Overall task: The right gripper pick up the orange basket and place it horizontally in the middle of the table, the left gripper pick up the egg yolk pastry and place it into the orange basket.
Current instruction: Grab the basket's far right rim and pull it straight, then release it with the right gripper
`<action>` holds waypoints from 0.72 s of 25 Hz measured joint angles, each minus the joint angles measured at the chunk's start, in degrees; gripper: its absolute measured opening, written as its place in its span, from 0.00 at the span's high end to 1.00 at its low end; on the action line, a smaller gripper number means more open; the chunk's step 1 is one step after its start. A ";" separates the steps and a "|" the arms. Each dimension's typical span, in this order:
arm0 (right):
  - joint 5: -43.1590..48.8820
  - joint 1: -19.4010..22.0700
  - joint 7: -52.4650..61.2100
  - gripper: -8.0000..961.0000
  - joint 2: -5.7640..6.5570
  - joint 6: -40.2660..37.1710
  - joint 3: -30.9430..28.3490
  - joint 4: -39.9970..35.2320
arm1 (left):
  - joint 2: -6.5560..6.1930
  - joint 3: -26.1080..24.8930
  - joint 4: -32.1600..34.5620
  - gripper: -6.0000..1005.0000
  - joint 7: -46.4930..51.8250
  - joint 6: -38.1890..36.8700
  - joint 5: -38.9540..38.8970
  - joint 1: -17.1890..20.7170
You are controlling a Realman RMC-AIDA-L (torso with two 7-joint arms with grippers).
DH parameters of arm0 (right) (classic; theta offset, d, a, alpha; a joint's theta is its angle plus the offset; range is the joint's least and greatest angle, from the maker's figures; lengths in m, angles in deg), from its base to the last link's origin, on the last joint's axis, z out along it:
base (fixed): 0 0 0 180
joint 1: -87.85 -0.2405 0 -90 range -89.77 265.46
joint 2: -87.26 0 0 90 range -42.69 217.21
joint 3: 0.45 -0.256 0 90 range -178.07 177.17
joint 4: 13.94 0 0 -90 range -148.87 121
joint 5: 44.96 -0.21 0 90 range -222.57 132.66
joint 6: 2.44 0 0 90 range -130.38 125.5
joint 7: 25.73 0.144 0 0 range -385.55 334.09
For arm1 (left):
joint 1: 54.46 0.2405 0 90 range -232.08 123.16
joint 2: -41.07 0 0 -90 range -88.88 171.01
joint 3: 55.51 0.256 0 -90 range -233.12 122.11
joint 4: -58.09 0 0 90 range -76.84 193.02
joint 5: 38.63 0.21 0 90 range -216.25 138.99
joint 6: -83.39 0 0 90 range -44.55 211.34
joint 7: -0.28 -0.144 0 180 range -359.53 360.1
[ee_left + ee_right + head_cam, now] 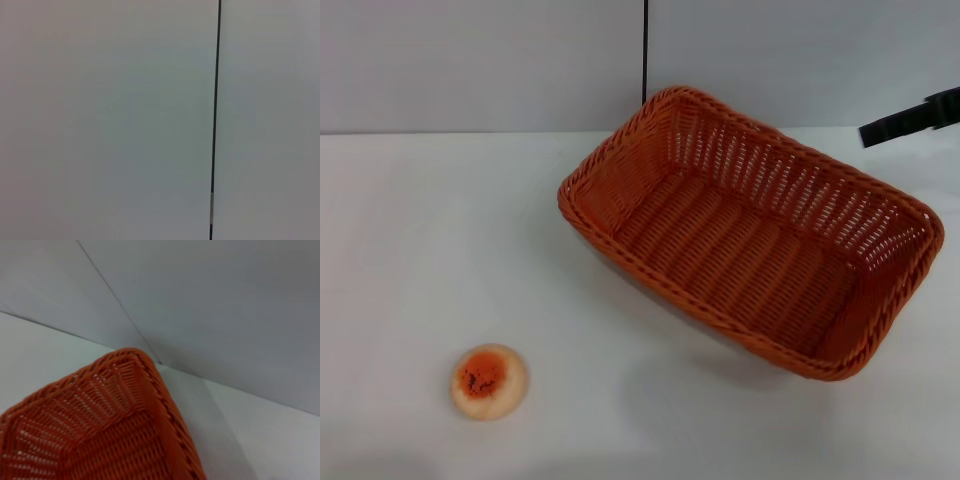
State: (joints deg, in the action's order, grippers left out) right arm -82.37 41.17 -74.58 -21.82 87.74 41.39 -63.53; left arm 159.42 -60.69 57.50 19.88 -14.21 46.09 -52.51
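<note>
1. The orange basket (752, 232) is sitting on the white table (410, 230), right of centre, lying diagonally with its opening facing up.
2. The egg yolk pastry (489, 381) is lying well apart, near the table's front left.
3. The right hand (912, 118) is hovering beyond the basket's far right corner, apart from the rim; its grip cannot be told.

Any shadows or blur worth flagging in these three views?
Head view: soft, even light; the orange basket throws a faint grey shadow on the table along its near side; the egg yolk pastry is sharp. Right wrist view: basket rim soft. Left wrist view: only a flat wall with a dark seam.
</note>
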 joint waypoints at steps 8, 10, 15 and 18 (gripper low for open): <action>-0.01 1.14 -2.39 0.15 -3.45 -6.92 1.93 2.00 | 0.02 0.00 -0.10 0.22 -0.01 -0.08 0.00 0.08; -0.23 1.69 -4.08 0.15 -4.50 -9.18 2.01 2.80 | 0.03 0.07 0.02 0.22 -0.01 -0.21 0.00 0.07; -0.58 1.76 -6.48 0.15 -5.31 -11.52 1.71 5.51 | 0.03 0.08 0.24 0.22 -0.01 -0.22 0.00 0.06; -1.20 1.61 -7.75 0.15 -6.20 -12.61 2.00 6.11 | 0.00 0.09 0.32 0.22 -0.01 -0.28 0.00 -0.04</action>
State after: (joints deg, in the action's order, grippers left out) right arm -83.57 42.79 -82.32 -28.02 75.12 43.39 -57.42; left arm 159.42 -60.60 57.82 19.88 -14.49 46.09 -52.54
